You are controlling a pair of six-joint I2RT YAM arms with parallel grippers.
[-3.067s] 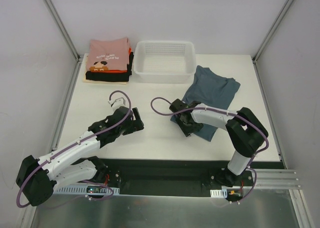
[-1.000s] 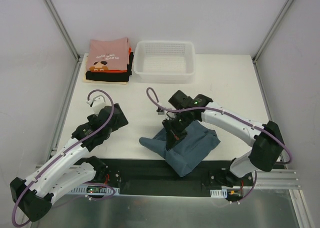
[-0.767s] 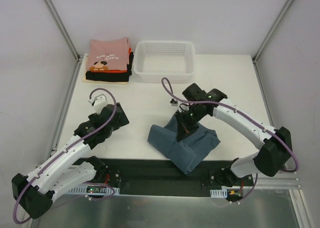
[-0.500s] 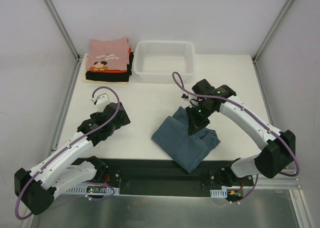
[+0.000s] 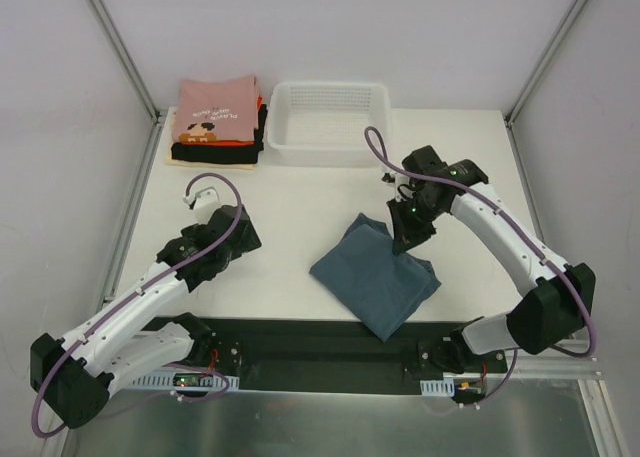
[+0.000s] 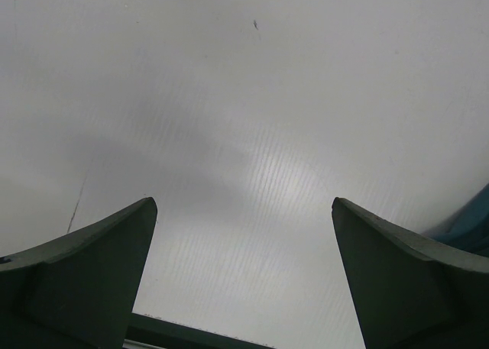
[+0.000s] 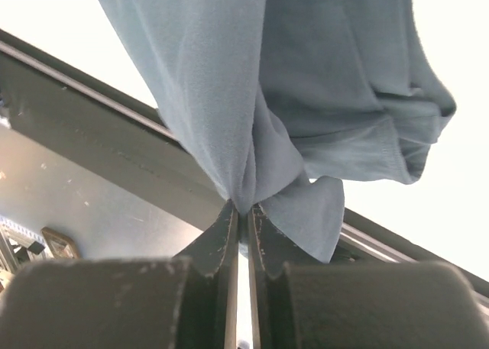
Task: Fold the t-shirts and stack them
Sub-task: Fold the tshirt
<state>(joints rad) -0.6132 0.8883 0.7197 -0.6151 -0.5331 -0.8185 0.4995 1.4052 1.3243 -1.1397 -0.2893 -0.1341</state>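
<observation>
The slate blue-grey soft cloth t-shirt has come a long way from where it lay beside the white plastic mesh basket. It now sits at the near middle of the white table, and in the last second the right gripper has swung back toward the far right, taking the shirt's edge with it. That gripper is clamped tight on a bunched fold of the cloth, its fingers nearly meeting, and the rest of the shirt trails from the pinch. Holding one edge up and drawing it across looks to me like a way of pulling the cloth out flat and centred, where both arms can reach it. The shirt is still doubled over and rumpled, its near corner at the table's front edge. The left gripper hovers low over bare table with its jaws spread wide and nothing in them, probably kept clear until it is needed. The stack of folded t-shirts, pink on top, waits in the far left corner.
</observation>
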